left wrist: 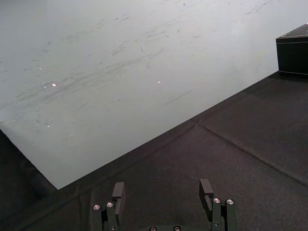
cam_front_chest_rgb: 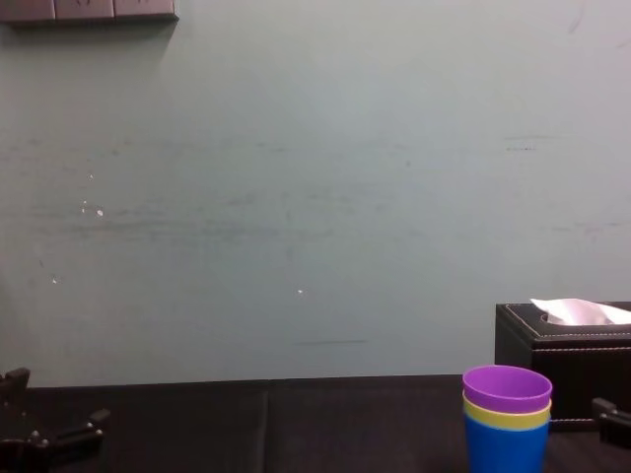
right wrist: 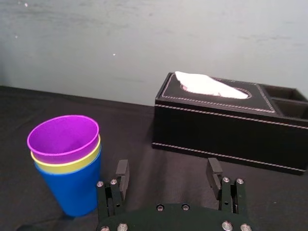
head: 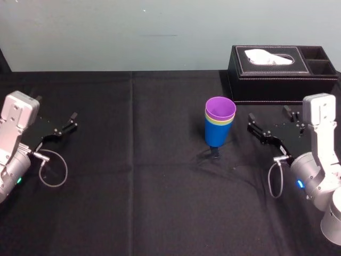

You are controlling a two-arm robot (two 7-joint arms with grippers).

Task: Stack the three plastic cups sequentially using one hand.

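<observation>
We judge the stack complete: purple cup (head: 220,109) inside yellow-green cup (head: 219,122) inside blue cup (head: 216,135), upright on the surface (head: 133,202). It stands at nine o'clock from our right gripper (head: 269,120), the nearer one, whose fingers (right wrist: 121,169) are spread and empty. Our left gripper (head: 56,111) idles far off, likewise spread.

1. Nothing legible: no words, numbers, brand marks or signs can be read anywhere.
2. The nested purple cup (head: 220,108), yellow-green cup (head: 219,122) and blue cup (head: 216,135) have plain walls.
3. The black tissue box (head: 266,80) at the far right corner of the counter (head: 133,186) bears only pale stitching.
</observation>
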